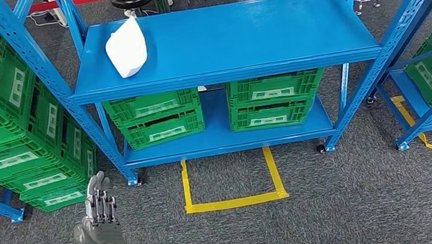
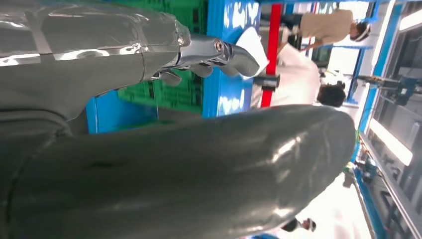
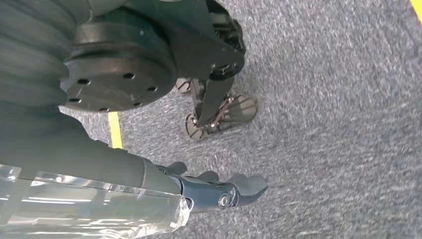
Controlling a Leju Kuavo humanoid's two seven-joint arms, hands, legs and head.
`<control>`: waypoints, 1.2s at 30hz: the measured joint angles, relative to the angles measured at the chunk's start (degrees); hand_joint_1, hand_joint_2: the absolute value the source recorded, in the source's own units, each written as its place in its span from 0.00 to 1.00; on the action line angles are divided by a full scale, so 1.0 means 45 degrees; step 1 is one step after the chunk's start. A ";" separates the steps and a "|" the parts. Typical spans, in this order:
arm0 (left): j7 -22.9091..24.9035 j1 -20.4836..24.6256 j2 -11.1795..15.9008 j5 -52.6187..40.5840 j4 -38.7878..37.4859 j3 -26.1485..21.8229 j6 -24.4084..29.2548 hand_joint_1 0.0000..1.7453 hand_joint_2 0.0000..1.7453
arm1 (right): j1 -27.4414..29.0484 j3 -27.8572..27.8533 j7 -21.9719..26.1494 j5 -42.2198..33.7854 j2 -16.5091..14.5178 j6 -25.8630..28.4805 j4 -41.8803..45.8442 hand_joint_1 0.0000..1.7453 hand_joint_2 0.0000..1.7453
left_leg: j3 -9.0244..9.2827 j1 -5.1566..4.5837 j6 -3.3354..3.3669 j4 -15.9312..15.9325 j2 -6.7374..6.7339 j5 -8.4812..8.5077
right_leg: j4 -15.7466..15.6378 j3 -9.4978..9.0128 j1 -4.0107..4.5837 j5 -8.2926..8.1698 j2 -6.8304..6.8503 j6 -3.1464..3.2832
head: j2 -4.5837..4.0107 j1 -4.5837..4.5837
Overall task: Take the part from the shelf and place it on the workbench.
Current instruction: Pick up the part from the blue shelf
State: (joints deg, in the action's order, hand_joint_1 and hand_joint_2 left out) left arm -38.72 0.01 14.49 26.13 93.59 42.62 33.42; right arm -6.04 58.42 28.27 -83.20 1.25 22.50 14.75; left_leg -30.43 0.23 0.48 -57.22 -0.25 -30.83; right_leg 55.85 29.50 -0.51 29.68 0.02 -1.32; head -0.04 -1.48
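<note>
- White part (image 1: 126, 46) lying on top level of blue shelf (image 1: 253, 44), at that level's left end, close to the left rear post; nothing else on that level.
- Long axis of part running roughly front-to-back on the shelf, narrow tip toward the rear, broad end toward the front lip (tilted slightly off square).
- Left hand (image 1: 101, 229) raised in front of the shelf's left front post, low, fingers (image 1: 100, 202) extended and slightly apart, palm empty; holding nothing.
- From left hand, part lies up, forward and a little to the right; well apart, no contact.
- In left wrist view, fingers (image 2: 219, 52) stretched toward the blue post with the white part (image 2: 254, 45) showing just past them.
- Right hand (image 3: 219, 191) hanging down over grey carpet (image 3: 338, 99), away from the shelf; fingers loosely extended, nothing in them.
- Judgement: left hand the nearer one and on the part's side of the shelf; reach up and over the front lip needed, grip likely across the broad end.
- Green crates (image 1: 154, 119) on lower level of shelf, not in the reach path.
- Workbench not located.
</note>
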 joint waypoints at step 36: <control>0.0309 -0.0243 0.0520 -0.0622 0.1656 0.0238 0.1416 0.00 0.00 | -0.0391 0.0423 -0.0949 0.0918 -0.0183 -0.0029 0.0123 0.00 1.00 | 0.0000 -0.0040 0.0009 -0.0009 0.0013 -0.0009 | -0.0009 0.0003 -0.0029 -0.0011 0.0002 -0.0019 | 0.0000 0.0006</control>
State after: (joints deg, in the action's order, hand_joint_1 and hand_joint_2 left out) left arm -37.34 -1.08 16.83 23.33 101.04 43.69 39.79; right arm -7.80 60.33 24.00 -79.07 0.43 22.37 15.31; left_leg -30.43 0.05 0.52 -57.26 -0.19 -30.88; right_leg 55.81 29.51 -0.64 29.63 0.03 -1.41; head -0.04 -1.45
